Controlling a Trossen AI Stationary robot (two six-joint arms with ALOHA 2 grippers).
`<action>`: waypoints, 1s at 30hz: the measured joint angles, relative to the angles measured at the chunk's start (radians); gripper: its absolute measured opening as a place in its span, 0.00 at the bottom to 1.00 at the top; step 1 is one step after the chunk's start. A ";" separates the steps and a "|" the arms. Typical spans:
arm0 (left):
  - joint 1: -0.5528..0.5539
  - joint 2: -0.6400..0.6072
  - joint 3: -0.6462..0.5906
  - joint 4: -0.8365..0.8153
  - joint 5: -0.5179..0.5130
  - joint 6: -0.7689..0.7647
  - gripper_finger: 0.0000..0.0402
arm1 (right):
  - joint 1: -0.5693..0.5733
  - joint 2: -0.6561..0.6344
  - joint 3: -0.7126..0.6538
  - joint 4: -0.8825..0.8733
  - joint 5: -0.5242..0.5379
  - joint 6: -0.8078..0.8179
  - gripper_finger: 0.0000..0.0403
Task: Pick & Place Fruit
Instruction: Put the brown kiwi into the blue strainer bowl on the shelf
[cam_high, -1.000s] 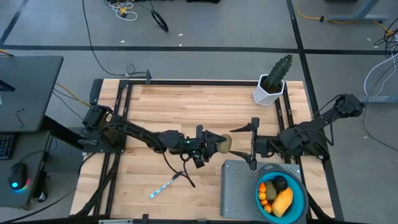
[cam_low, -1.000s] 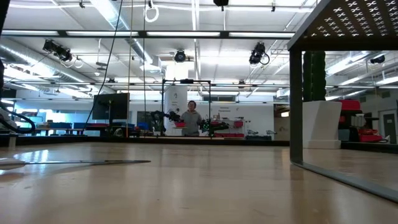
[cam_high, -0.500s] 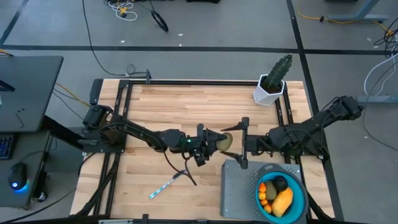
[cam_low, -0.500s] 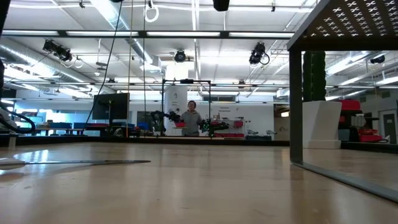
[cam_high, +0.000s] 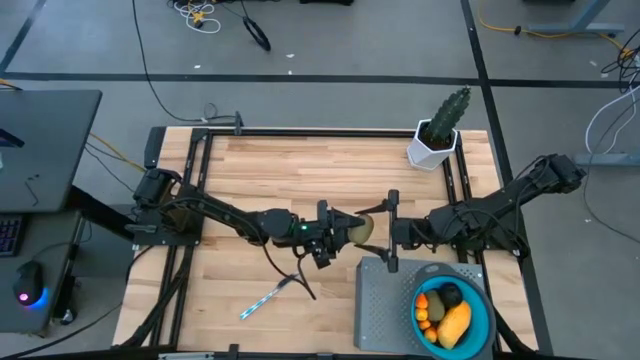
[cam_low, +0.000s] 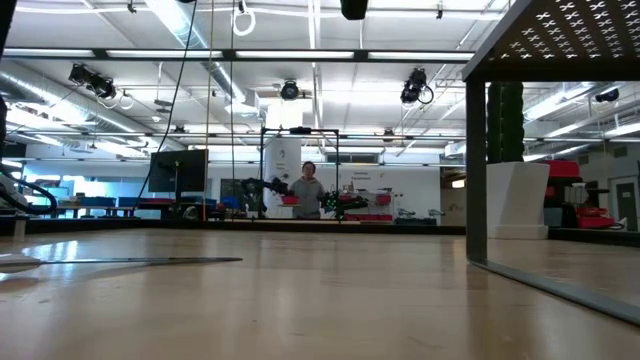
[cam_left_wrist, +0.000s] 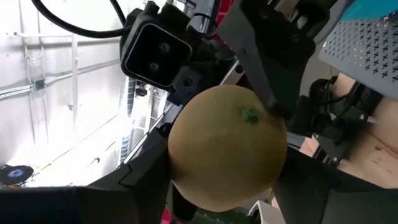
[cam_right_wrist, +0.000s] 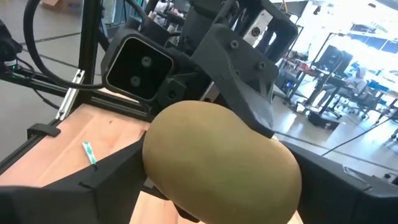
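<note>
Over mid-table (cam_high: 300, 170), the left gripper (cam_high: 352, 228) clasps the olive fruit (cam_high: 364, 228). The right gripper (cam_high: 388, 232) straddles that fruit, fingers (cam_high: 393, 201) spread, whether gripping cannot be told. Other fruit (cam_high: 447, 310) fills the blue bowl (cam_high: 483, 315).

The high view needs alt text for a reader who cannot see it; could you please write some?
Above a wooden table, the left gripper holds an olive-brown fruit and the right gripper meets it with open jaws. A blue bowl of fruit sits near the right arm.
</note>
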 joint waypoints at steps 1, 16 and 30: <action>0.000 0.000 0.000 -0.001 0.000 0.000 0.61 | 0.000 0.000 0.000 0.000 0.000 0.001 0.86; -0.001 -0.001 0.000 0.005 -0.014 -0.012 0.62 | 0.001 0.000 0.000 0.029 -0.004 0.003 0.82; -0.021 -0.001 0.000 0.019 -0.097 -0.031 0.70 | 0.029 -0.016 0.000 0.043 0.001 0.014 0.82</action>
